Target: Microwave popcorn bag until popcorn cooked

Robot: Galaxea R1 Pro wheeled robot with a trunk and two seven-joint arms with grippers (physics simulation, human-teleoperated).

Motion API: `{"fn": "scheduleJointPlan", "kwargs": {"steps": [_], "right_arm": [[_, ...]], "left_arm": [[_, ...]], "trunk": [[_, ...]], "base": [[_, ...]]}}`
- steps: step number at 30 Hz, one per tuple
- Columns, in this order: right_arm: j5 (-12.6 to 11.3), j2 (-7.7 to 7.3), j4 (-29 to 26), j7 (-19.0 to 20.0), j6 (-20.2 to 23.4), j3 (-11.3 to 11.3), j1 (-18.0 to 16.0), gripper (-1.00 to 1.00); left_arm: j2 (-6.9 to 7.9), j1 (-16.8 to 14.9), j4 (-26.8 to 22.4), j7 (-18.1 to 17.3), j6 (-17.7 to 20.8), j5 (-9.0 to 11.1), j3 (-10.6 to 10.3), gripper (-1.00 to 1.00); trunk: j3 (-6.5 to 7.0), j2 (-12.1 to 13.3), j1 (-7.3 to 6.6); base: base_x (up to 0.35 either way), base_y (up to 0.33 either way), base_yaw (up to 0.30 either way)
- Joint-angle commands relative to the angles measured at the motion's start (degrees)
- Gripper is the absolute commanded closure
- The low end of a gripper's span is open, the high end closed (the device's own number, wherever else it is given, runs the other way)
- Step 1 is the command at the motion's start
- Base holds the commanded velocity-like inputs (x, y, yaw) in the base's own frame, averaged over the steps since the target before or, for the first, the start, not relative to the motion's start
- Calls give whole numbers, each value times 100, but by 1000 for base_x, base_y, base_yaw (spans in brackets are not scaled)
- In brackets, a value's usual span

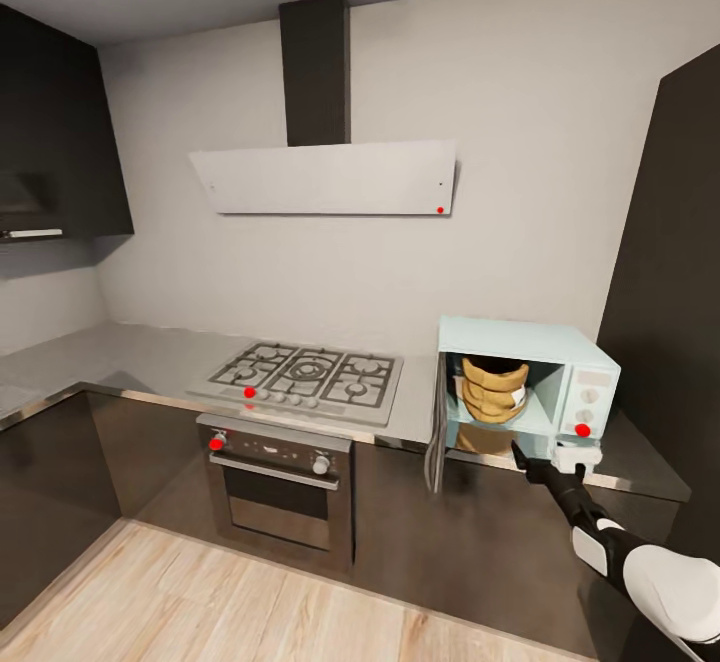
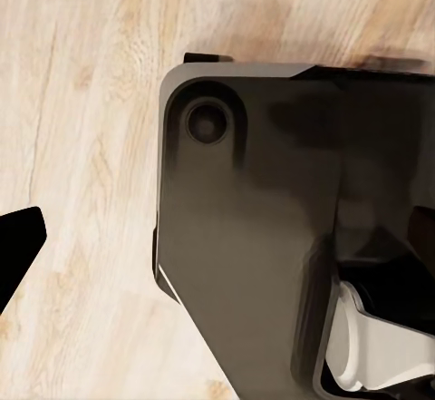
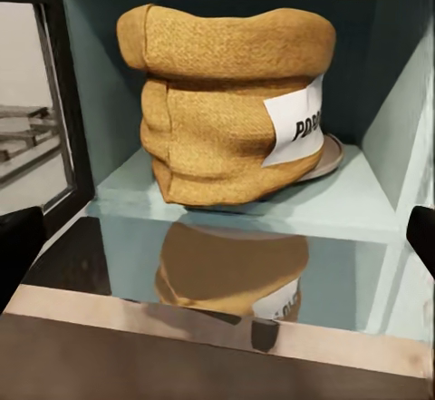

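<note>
Right gripper [image 1: 528,459] held just in front of the microwave [image 1: 545,342], low at its open front, at the counter [image 1: 130,357] edge. Fingers spread wide: in the right wrist view one dark fingertip [image 3: 18,250] at each side edge, far apart, nothing between them. Both tips cut off by the frame. Right arm reaching up from the lower right in the head view, its shoulder end cropped.

Bag [image 3: 227,110] standing upright inside the microwave cavity, on the turntable plate [image 3: 328,157], of which only a sliver shows under the bag's side. Long axis vertical, rolled rim on top, mouth facing up; contents hidden behind the rim. White label [image 3: 294,128] facing the gripper and slightly to one side, lettering cut off at the bag's curve, only "PO…" legible. Reflection of the bag on the glossy surface below the cavity floor.

Door [image 1: 436,432] swung open to the left of the cavity, seen nearly edge-on in the head view; in the wrist view just its dark frame [image 3: 54,101], cropped. Control panel with knobs [image 1: 588,404] and a red light [image 1: 582,430] to the right of the cavity.

Left gripper: one dark fingertip [image 2: 18,241] at the picture's edge over wooden floor [image 2: 82,146], the other at the opposite edge; spread wide. Dark robot base [image 2: 254,219] beside it.

Hob [image 1: 305,377] and oven [image 1: 280,487] left of the microwave, well apart.
</note>
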Motion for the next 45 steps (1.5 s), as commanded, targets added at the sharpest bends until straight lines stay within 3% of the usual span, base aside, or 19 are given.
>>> {"fn": "scheduleJointPlan", "kwargs": {"steps": [1,22,28,45], "right_arm": [[-5,-32,20,50,-32,-43,0,-100],[-34,-78,4,3,-149,-58,7,-100],[-58,-78,0,-631,-400,-97,7,-100],[-53,-78,0,-685,-429,-103,7,-100]], "left_arm": [[-7,7,-24,4,46,5,40,-100],[-15,7,-24,6,48,5,32,-100],[-15,7,-23,4,46,5,34,-100],[-15,7,-20,6,46,5,33,-100]], "trunk": [[-1,-3,2],[-1,-3,2],[-1,-3,2],[-1,-3,2]], "base": [[0,0,0],[136,95,0],[237,2,0],[281,0,0]]}}
